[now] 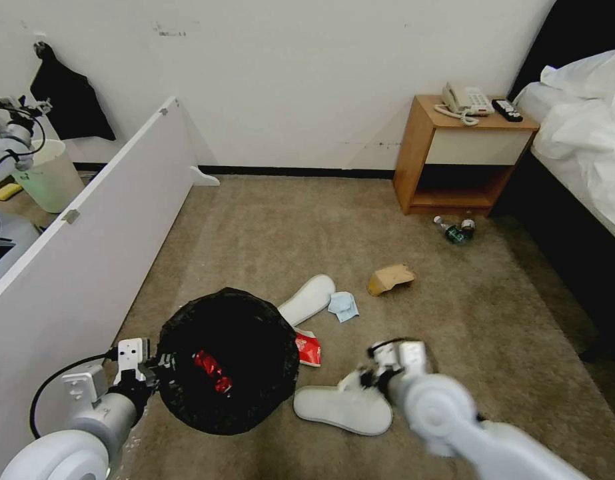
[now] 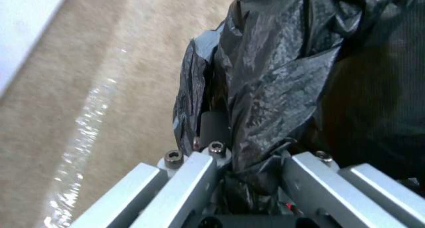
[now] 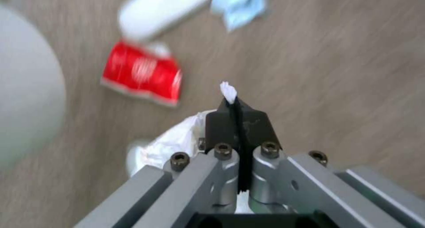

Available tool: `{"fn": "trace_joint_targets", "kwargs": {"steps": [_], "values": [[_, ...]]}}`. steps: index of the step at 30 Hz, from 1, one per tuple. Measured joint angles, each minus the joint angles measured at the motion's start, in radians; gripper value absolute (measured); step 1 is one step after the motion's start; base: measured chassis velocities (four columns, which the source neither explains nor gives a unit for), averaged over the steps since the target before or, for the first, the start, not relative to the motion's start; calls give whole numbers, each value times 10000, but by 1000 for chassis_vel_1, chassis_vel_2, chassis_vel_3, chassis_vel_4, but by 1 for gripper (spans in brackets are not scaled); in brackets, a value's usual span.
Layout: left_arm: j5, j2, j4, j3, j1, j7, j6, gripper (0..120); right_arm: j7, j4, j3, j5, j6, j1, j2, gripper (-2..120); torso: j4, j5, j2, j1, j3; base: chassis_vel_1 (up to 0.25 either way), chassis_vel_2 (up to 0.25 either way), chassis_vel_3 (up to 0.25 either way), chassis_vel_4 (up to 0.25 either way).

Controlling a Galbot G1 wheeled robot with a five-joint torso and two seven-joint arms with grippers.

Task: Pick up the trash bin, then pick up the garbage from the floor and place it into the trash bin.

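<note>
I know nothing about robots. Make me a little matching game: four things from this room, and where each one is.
Things:
1. trash bin
2. crumpled tissue
3. phone
4. bottles

Places:
A. on the wooden nightstand
B. pinched in the right gripper
C. on the carpet beside the nightstand
D. held at its rim by the left gripper

Pairs: 1-D, 2-B, 3-A, 4-C

White arms, black cable, silver screwed brackets.
</note>
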Motion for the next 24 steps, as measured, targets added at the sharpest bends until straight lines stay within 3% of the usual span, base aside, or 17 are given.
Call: {"fn": "trace_joint_targets", "kwargs": {"steps": [2,4,7,13,16,24], "values": [[-28,11,-2,11,-2,-6,15,0,-44,50,105,-15,8,-58,-54,0,-1,0,0,0,1,0,0,0,0],[-367,168,-9,167,-29,-83,190,0,-783,683,1784,-325,195,-984,-849,0,-2,0,0,0,0,0,0,0,0],[-756,226,20,297,-103,-205,315,0,-1073,1048,2683,-399,436,-1249,-1225,0,0,-6,0,0,0,0,0,0,0],[-1301,300,61,415,-146,-288,483,0,-1557,1435,3493,-525,783,-1274,-1611,0,3,-3,0,0,0,0,0,0,0],[-1846,331,73,473,-128,-284,636,0,-2273,1723,3883,-1112,1136,-1364,-1955,0,0,-2,0,0,0,0,0,0,0],[-1971,304,79,642,-145,-274,865,0,-3649,2108,4149,-1869,1706,-1293,-2392,0,2,-3,0,0,0,0,0,0,0]]}}
